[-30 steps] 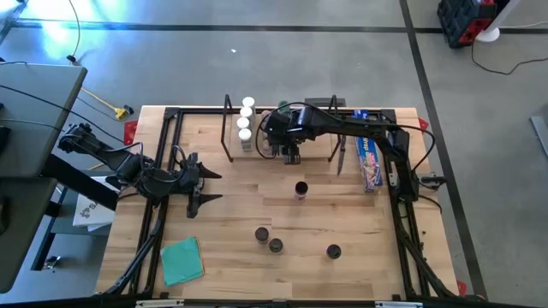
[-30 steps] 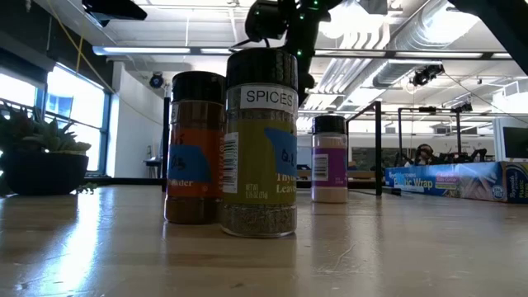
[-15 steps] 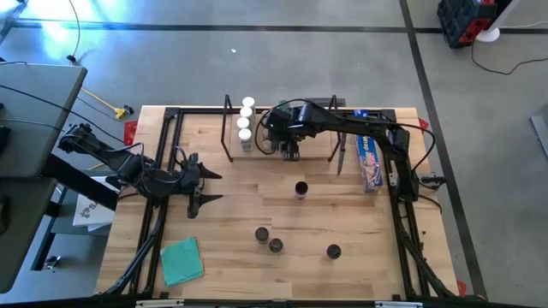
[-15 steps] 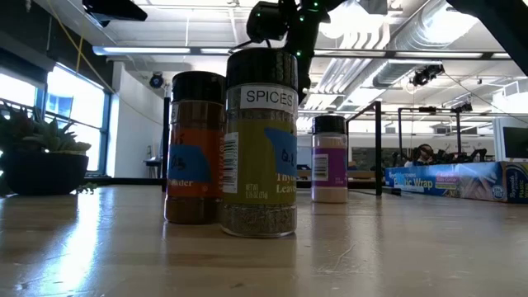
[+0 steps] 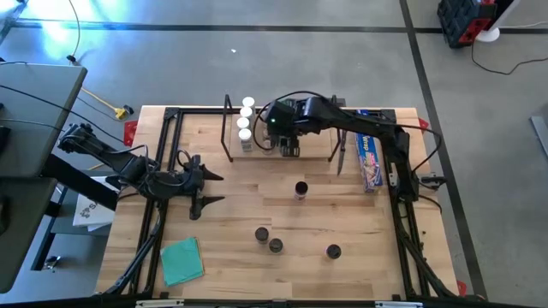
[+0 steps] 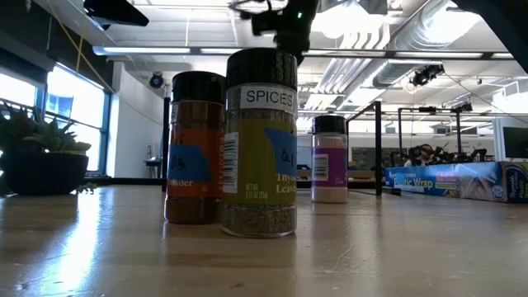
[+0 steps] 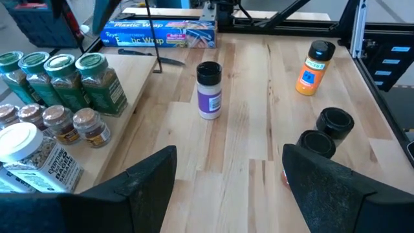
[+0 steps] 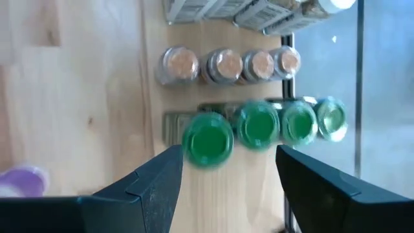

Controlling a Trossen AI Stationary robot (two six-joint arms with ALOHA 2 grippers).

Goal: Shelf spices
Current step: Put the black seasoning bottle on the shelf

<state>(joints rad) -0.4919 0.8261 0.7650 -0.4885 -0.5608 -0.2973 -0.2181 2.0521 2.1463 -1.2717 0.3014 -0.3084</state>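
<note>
Light-wood tabletop, shelf along the far edge. Right hand open and empty over the shelved green-lidded spices; next loose jar nearer it than the open left hand.

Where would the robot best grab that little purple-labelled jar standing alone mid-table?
Probably by its black lid or upper body, coming straight down from above. The purple-labelled jar stands upright with bare table on every side, so jaws either side of its round top should meet nothing else.
</note>
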